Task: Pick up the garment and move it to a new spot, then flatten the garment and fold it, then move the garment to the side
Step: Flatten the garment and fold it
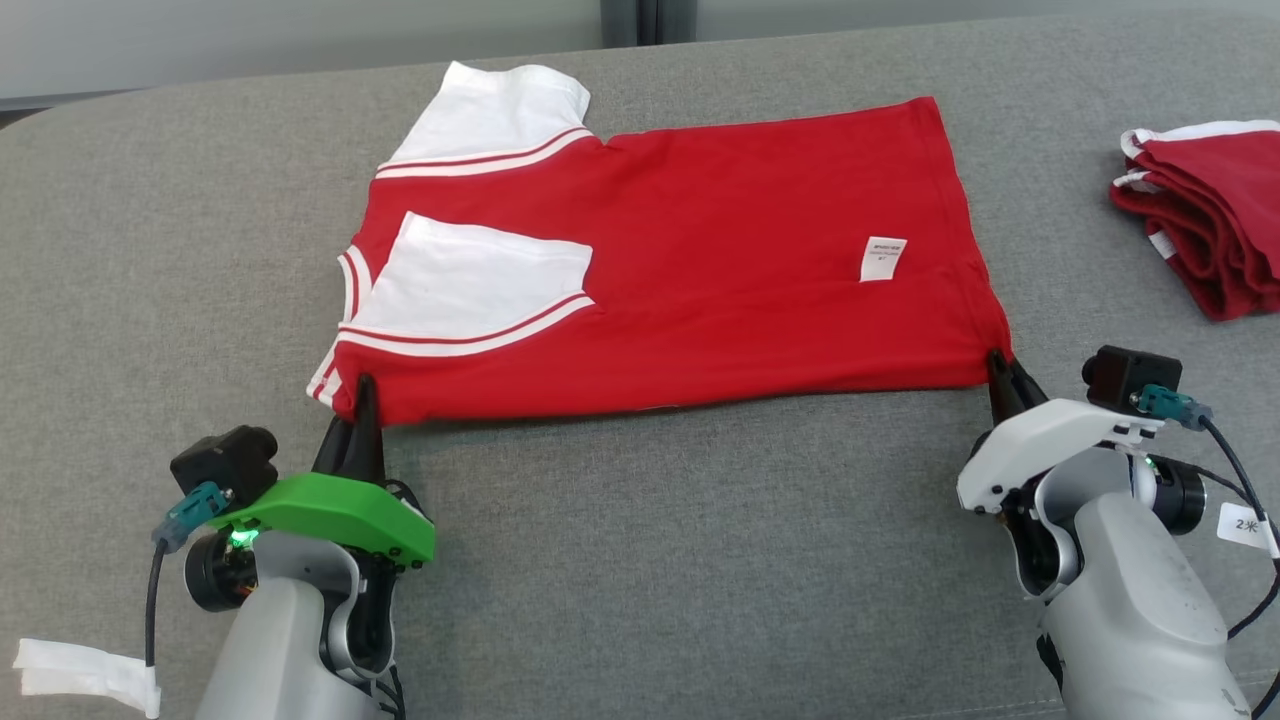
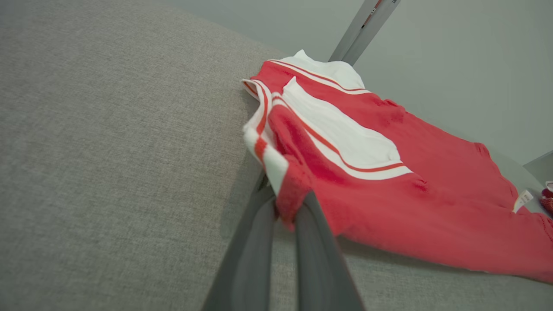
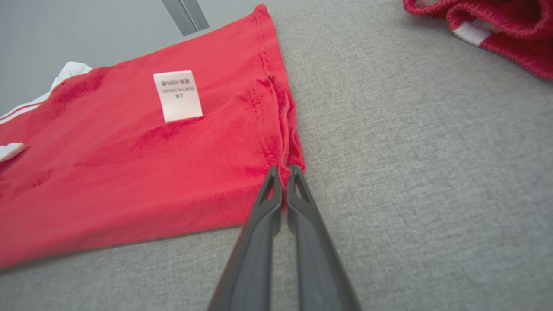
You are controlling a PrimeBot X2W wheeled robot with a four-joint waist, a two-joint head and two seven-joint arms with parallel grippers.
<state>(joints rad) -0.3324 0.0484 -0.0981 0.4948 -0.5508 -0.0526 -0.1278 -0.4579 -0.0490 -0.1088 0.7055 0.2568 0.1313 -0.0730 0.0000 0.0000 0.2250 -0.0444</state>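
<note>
The garment (image 1: 700, 260) is a red T-shirt with white sleeves, folded once lengthwise and lying flat on the grey table, collar end to the left, a white label on its right part. My left gripper (image 1: 363, 392) is shut on its near left corner by the striped collar; the left wrist view shows that corner of the garment (image 2: 293, 194) bunched between the fingers (image 2: 317, 242). My right gripper (image 1: 1000, 368) is shut on the near right hem corner, and the right wrist view has the red hem of the garment (image 3: 276, 138) pinched at the fingertips (image 3: 272, 181).
A pile of folded red and white garments (image 1: 1205, 225) lies at the table's right edge. The grey table (image 1: 650, 560) is bare between my arms. A white tag (image 1: 85, 675) hangs at the lower left. The table's far edge runs just behind the shirt.
</note>
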